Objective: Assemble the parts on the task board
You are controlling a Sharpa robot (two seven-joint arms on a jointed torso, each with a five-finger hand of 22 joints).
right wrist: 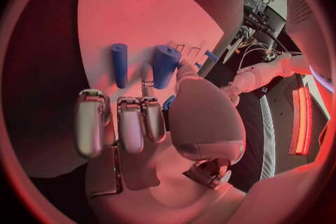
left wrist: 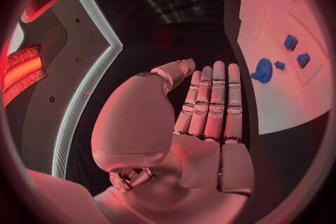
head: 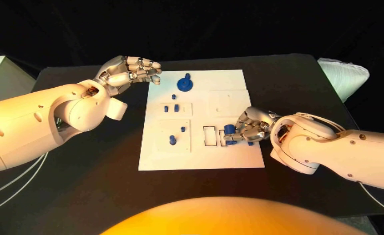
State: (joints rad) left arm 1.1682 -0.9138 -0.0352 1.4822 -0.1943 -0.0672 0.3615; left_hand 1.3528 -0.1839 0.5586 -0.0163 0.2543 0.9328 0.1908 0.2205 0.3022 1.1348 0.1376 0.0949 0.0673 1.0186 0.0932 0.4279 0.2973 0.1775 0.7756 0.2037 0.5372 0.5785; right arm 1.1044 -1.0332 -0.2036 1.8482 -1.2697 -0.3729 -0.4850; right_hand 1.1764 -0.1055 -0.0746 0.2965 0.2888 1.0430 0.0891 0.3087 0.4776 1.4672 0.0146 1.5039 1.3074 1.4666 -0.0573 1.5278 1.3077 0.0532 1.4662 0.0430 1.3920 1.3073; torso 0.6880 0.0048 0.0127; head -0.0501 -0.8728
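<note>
Parts (head: 230,132) of blue colour stood at the board's (head: 232,160) right side, near its front edge, and the right hand (head: 249,126) was on them. That hand's fingers were curled down around a short blue peg beside a rectangular slot (head: 210,135). In the right wrist view two blue cylinders (right wrist: 165,65) stood just past the fingertips (right wrist: 129,123), one thick and one thin, but I could not tell if the hand really pinched a peg or only touched it.

To do this step well, I judged that the peg should be gripped firmly and lifted straight up off the board, slowly, so that it did not jam or tip. The board was light and could slide on the bench (head: 96,190), so the lift should not go sideways.

The left hand (head: 132,71) hovered over the bench just beside the board's far left corner, fingers bent loosely and holding nothing. A blue gear (head: 185,84) lay on the board close to it, apart from its fingers. More small pieces (head: 173,139) stood along the board's left side.
</note>
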